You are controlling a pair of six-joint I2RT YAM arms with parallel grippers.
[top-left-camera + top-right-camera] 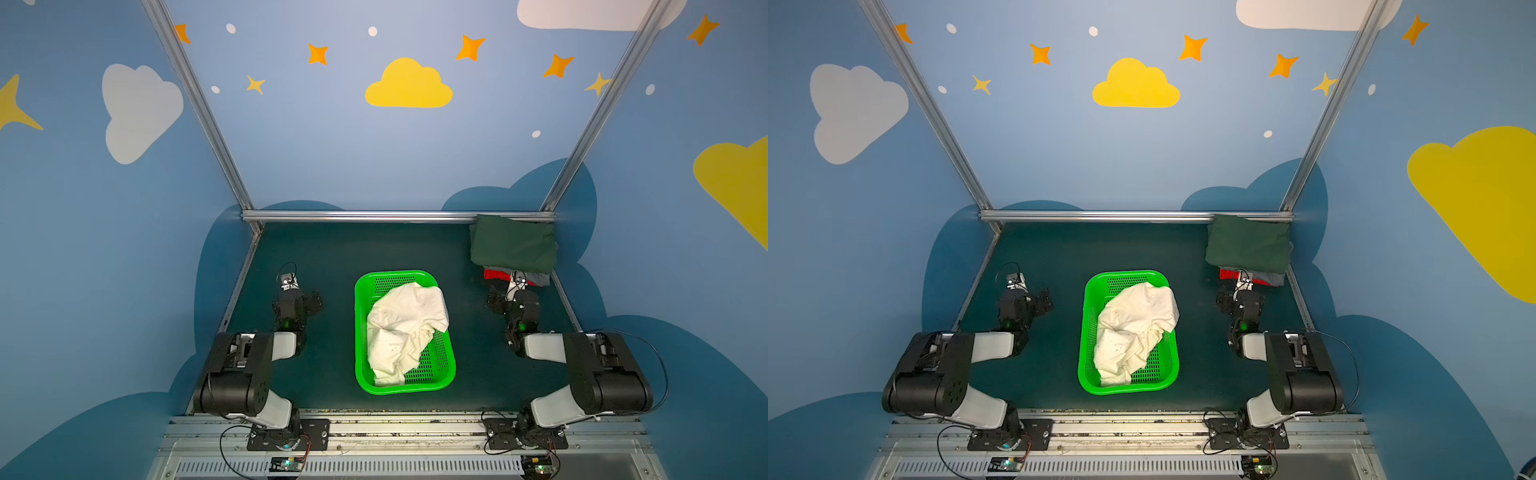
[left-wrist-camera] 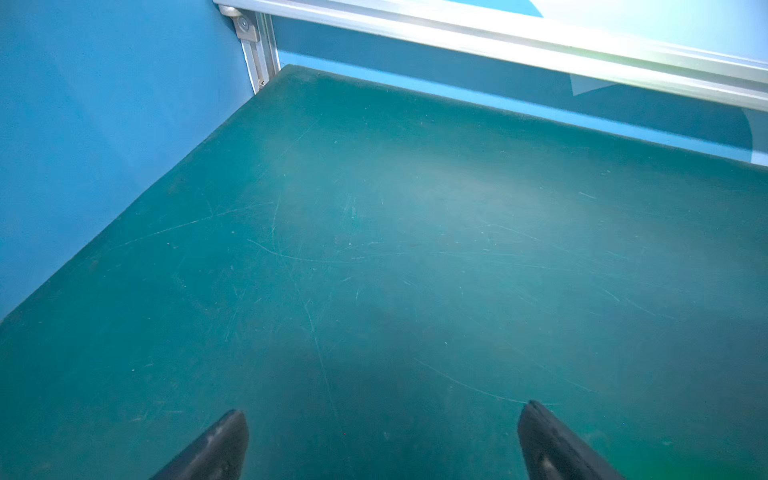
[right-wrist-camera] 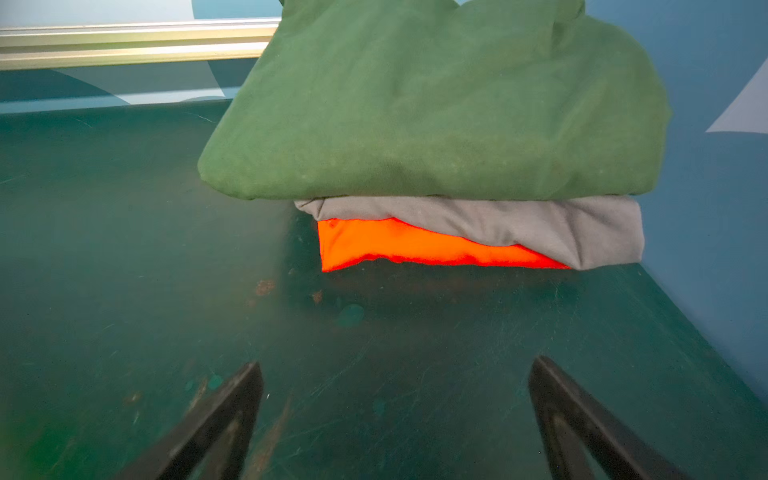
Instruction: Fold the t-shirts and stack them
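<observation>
1. Blue walls (image 1: 332, 145) with painted clouds and stars close in a dark green worktop (image 1: 324, 257) on three sides.
2. Near the middle of the worktop stands a bright green perforated basket (image 1: 360, 332). Its long side runs from 12 to 6 o'clock.
3. The cream-white tee (image 1: 405, 328) lies crumpled inside the basket, with small dark specks on the cloth. It covers most of the basket floor, and bare mesh shows only at the 12 o'clock end and toward 5 o'clock.
4. Between 1 and 2 o'clock from the basket, in the far corner, is a stack of folded tees. The dark green tee (image 1: 513, 243) is on top, the grey tee (image 3: 540, 224) is under it, and the red tee (image 3: 395, 245) is at the bottom, on the worktop. The dark green tee is wider than the two below, and its far edge reaches the aluminium rail (image 1: 374, 216).
5. The left fingers (image 2: 220, 449) are at about 9 o'clock from the basket, apart from it. They are spread wide above bare worktop, with nothing between them.
6. The right fingers (image 3: 232, 415) are at about 3 o'clock from the basket. They are spread wide and point toward the stack, near it but not touching, and they hold nothing.
</observation>
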